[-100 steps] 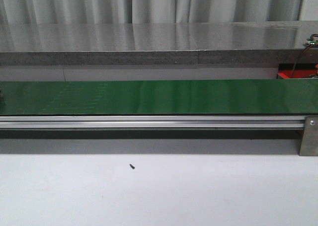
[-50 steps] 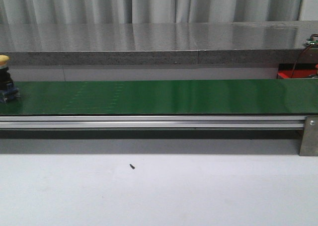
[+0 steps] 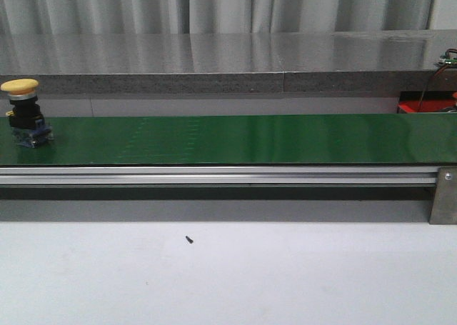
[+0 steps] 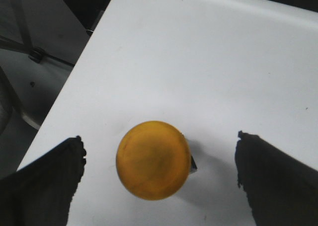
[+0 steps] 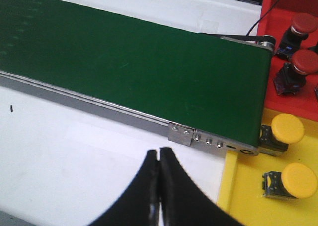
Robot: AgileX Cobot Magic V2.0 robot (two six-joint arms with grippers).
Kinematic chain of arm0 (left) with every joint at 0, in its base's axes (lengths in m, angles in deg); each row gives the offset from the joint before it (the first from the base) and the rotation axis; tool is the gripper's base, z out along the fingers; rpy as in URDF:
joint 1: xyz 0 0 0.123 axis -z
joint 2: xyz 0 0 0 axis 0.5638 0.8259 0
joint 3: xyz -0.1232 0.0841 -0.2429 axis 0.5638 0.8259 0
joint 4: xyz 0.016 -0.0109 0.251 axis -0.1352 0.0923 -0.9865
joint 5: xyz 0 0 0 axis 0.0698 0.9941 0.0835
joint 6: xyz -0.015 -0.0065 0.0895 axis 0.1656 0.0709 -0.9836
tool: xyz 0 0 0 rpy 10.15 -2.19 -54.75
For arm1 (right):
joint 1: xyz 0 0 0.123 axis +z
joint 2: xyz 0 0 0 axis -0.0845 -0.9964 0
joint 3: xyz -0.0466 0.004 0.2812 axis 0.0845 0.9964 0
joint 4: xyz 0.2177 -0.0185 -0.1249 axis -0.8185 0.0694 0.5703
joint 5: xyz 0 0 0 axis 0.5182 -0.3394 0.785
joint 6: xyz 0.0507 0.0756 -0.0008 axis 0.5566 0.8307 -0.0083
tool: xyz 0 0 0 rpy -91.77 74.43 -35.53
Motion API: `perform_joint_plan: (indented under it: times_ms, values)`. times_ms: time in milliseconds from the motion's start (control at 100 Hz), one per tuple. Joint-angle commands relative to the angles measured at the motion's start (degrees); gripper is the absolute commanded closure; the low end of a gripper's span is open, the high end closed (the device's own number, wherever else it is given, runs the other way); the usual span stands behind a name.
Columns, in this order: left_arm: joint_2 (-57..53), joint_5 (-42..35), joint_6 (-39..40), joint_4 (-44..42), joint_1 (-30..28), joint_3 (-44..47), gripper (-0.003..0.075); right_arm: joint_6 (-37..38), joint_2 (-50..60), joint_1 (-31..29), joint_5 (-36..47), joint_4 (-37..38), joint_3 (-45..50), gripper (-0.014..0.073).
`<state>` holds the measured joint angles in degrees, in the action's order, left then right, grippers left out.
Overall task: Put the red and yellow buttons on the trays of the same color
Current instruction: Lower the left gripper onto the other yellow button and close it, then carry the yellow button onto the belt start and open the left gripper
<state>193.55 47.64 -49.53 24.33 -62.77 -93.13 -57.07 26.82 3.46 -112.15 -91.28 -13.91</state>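
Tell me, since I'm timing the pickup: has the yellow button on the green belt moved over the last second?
Yes. The yellow button has travelled rightward along the green belt: absent a second ago, at the frame's left edge next, now farther in.

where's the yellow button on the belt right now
In the front view, the yellow button stands upright at the far left end of the green conveyor belt, nothing else near it on the belt.

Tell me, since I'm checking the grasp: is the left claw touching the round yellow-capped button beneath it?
Apart. The left wrist view shows white surface between the round yellow-capped button and both open fingers.
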Motion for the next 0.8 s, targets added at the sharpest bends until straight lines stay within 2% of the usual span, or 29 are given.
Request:
perform_joint_plan:
  times_ms: [0, 220, 460, 790]
  values:
    - [-2.37, -4.02, 0.55, 0.81, 0.08, -2.91, 0.012, -0.5, 0.59, -0.05, 2.89, -1.0, -1.5, 0.0662]
    - [0.7, -2.24, 0.44, 2.24, 0.18, -7.6, 0.012, -0.5, 0.59, -0.05, 2.89, -1.0, -1.5, 0.0662]
    - [1.66, 0.02, 0.44, 3.03, 0.18, -8.6, 0.0128, -0.5, 0.59, -0.05, 2.94, -1.0, -1.5, 0.0662]
    - [1.66, 2.08, 0.44, 3.27, 0.18, -8.6, 0.0298, -0.5, 0.59, -0.05, 2.94, -1.0, -1.5, 0.0662]
